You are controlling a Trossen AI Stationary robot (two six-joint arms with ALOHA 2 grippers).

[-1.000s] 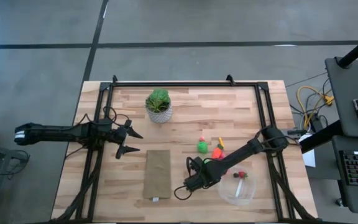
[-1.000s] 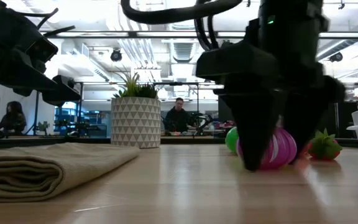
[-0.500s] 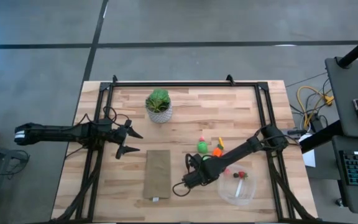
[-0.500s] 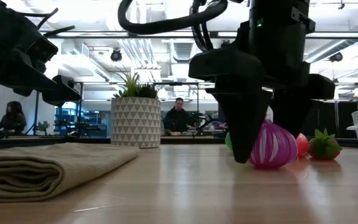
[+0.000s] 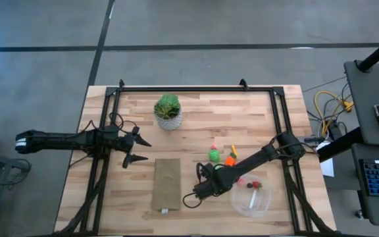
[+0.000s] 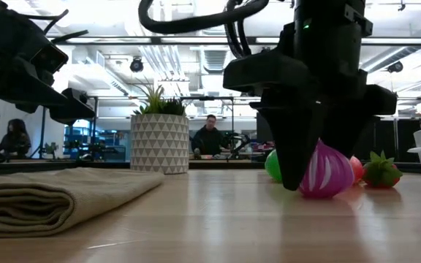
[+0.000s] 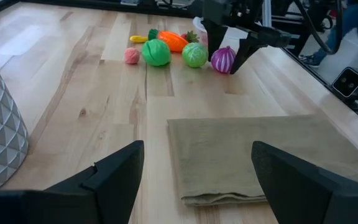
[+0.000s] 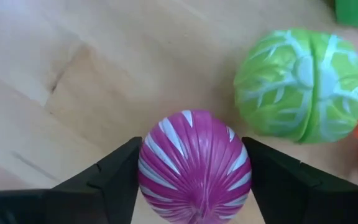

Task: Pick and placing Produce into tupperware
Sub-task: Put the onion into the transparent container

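- The right gripper [image 8: 194, 180] has its 2 fingers pinching a purple-magenta onion [image 8: 194, 163] on the table [image 5: 242, 112], beside the tupperware [image 5: 252, 199].
- The left gripper [image 7: 194, 177] is spread open, near the folded cloth [image 7: 260, 155].
- No writing can be read.

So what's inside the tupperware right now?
The tupperware holds a small red-and-green piece and something pale, unclear. The right claw straddles the purple piece outside.
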